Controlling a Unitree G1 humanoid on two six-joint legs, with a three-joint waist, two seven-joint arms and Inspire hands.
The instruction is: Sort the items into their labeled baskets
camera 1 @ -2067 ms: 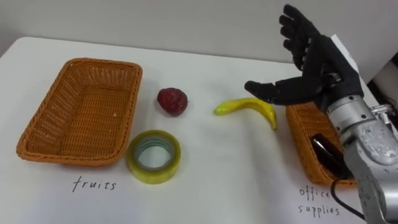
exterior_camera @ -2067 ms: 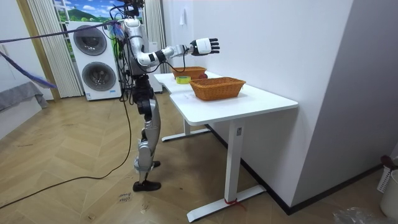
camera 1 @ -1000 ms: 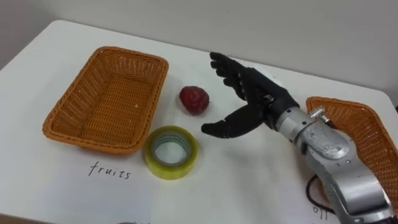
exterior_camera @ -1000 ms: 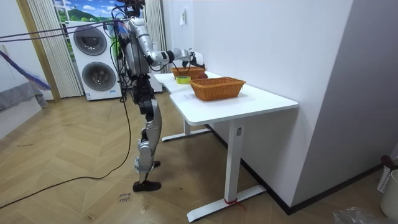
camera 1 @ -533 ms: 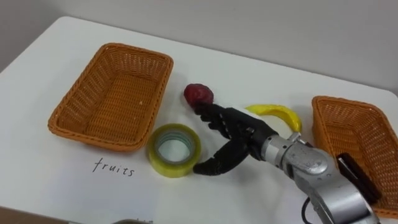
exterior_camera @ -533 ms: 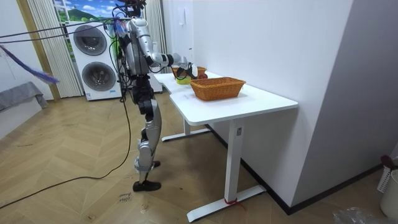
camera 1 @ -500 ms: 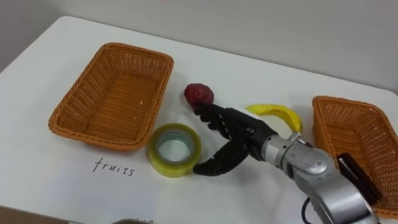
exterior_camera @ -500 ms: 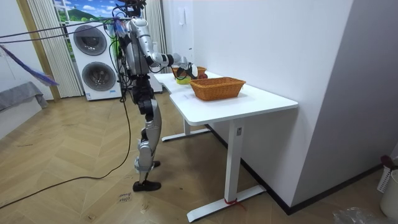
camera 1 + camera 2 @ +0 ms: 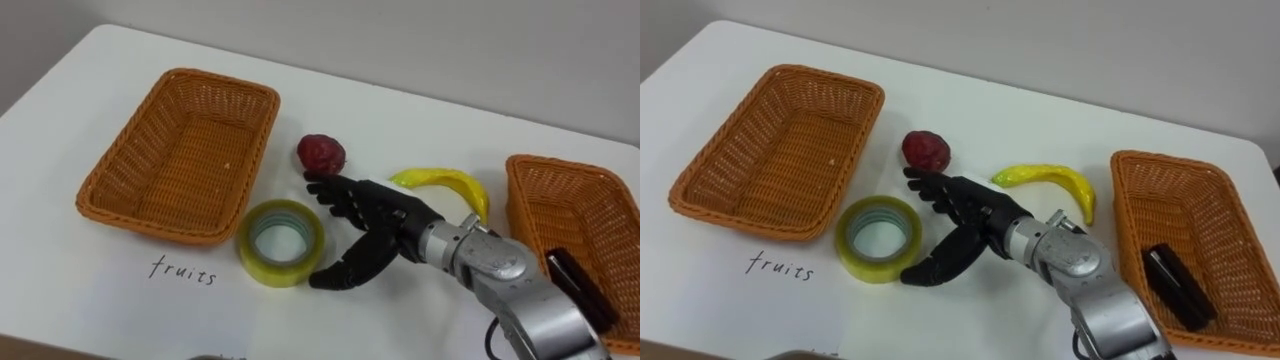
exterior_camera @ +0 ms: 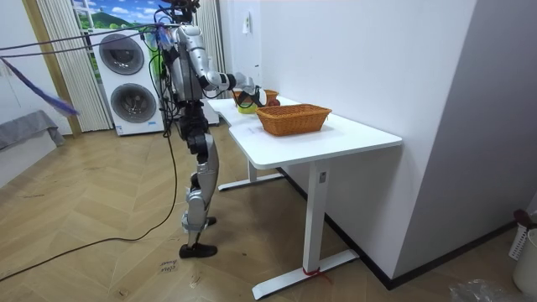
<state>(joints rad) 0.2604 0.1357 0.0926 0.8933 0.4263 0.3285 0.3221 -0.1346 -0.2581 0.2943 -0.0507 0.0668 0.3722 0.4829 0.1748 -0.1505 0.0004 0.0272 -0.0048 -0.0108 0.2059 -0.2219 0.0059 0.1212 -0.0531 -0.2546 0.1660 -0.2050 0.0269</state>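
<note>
The right hand (image 9: 385, 222) is low over the worktop (image 9: 420, 120), fingers spread and straight, holding nothing. The tape roll (image 9: 280, 272) sits at 9 o'clock from the palm, just beside the thumb tip; contact cannot be confirmed. The red fruit (image 9: 321, 153) lies at 11 o'clock near the fingertips. The banana (image 9: 450, 183) is at 2 o'clock, its long axis running 9 to 3. Likely target: the tape roll. The office supplies basket (image 9: 560, 215) stands at 3 o'clock, cut off at the edge, holding an unidentifiable dark item (image 9: 578, 288).

Tape roll (image 9: 281, 241) flat nr L basket (image 9: 180, 152); red fruit (image 9: 321, 153), banana (image 9: 445, 184) farther back.
</note>
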